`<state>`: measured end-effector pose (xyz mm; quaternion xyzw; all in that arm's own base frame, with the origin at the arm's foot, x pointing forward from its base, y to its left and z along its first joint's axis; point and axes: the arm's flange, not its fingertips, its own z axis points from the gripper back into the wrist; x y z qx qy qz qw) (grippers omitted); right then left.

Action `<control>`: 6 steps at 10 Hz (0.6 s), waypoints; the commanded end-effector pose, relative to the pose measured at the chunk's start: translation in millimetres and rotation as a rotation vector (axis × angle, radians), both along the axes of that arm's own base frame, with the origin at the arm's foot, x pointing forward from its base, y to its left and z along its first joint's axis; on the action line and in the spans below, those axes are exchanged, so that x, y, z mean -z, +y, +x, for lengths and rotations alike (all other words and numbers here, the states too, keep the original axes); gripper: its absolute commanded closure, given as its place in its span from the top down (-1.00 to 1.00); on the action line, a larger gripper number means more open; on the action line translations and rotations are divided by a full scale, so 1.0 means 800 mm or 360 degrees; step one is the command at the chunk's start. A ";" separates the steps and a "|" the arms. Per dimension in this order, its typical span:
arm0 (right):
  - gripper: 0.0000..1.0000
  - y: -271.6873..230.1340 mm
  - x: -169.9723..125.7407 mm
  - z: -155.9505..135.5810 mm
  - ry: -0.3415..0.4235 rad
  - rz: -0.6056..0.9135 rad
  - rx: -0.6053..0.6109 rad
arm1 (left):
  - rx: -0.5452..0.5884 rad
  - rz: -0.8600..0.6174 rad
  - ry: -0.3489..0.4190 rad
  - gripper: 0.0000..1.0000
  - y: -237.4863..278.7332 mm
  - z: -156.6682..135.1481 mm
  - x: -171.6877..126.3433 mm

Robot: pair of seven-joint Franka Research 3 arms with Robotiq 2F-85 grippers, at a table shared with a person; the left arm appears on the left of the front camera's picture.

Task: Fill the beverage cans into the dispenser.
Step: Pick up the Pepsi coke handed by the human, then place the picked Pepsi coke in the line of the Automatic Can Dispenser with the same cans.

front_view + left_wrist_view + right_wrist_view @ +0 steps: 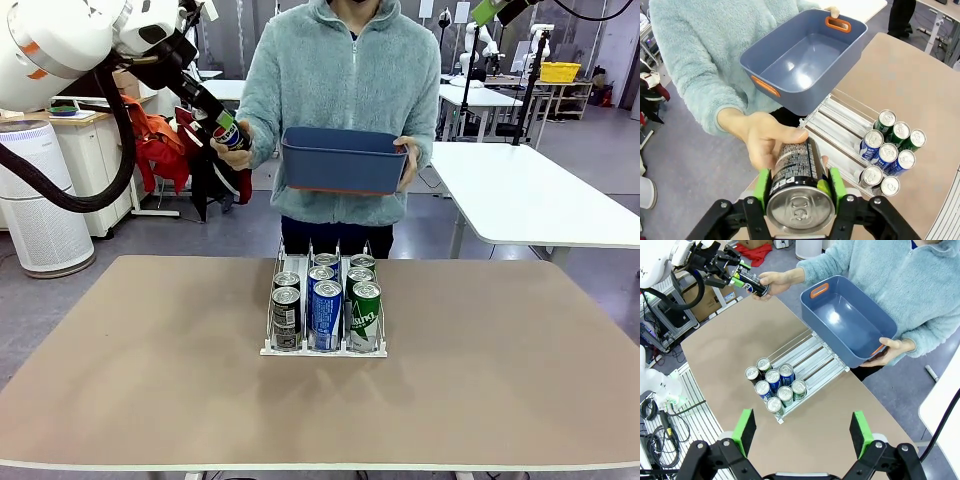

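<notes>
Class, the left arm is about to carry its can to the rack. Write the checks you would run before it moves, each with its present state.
1. Left gripper shut on the black can: ok.
2. Person's hand off the can: not ok, it grips the far end.
3. Free lane space in the dispenser: ok, the far halves of the lanes are bare.
4. Blue bin clear of the path: cannot tell, it is held above the table's far edge.
5. Right gripper open and above the table: ok.
</notes>
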<state>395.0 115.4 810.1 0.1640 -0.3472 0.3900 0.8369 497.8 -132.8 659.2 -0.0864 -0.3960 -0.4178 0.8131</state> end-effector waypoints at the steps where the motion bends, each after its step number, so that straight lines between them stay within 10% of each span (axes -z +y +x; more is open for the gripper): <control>1: 1.00 0.000 0.000 -0.001 0.0000 0.0000 0.0000 | 0.0016 0.0013 -0.0011 -0.90 0.001 0.001 0.002; 6: 1.00 0.000 0.000 -0.001 0.0000 0.0000 0.0000 | 0.0016 0.0013 -0.0011 -0.90 0.001 0.001 0.002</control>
